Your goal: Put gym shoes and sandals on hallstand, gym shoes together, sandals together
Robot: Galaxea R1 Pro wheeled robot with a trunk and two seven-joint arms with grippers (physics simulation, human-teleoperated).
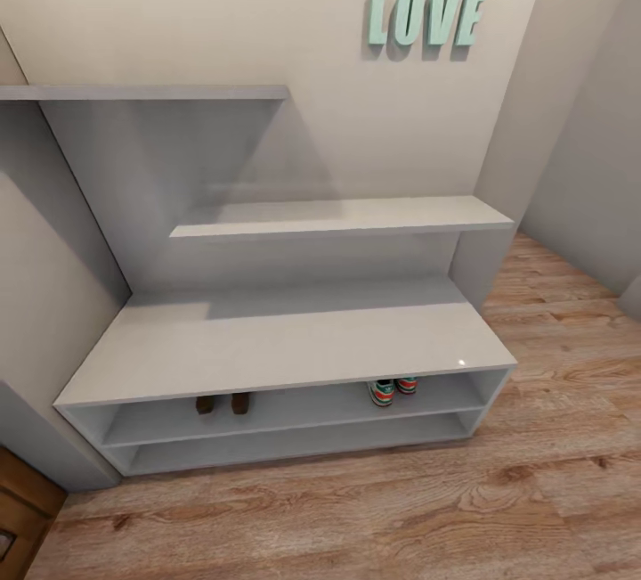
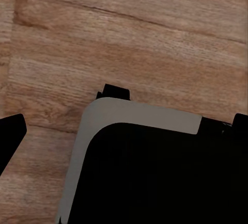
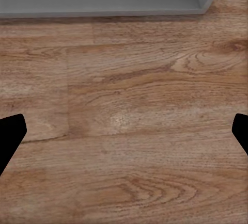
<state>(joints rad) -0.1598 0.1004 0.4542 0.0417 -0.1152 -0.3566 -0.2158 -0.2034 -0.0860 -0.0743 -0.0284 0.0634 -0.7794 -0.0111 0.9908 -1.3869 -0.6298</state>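
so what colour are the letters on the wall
Pale mint green; the LOVE letters show best in the head view.

This is a home hallway. A wide light-grey hallstand (image 1: 294,339) stands against a plain beige wall (image 1: 223,10), with stepped upper shelves and a low open base holding two gym shoes (image 1: 393,389) and two sandals (image 1: 223,402). Mint-green letters spelling LOVE (image 1: 425,17) decorate the wall. Wood-plank laminate floor (image 3: 129,131) lies under the right end effector (image 3: 124,131), the hallstand's base just beyond it.

Head above hallstand (image 1: 285,348); wrists floorward.
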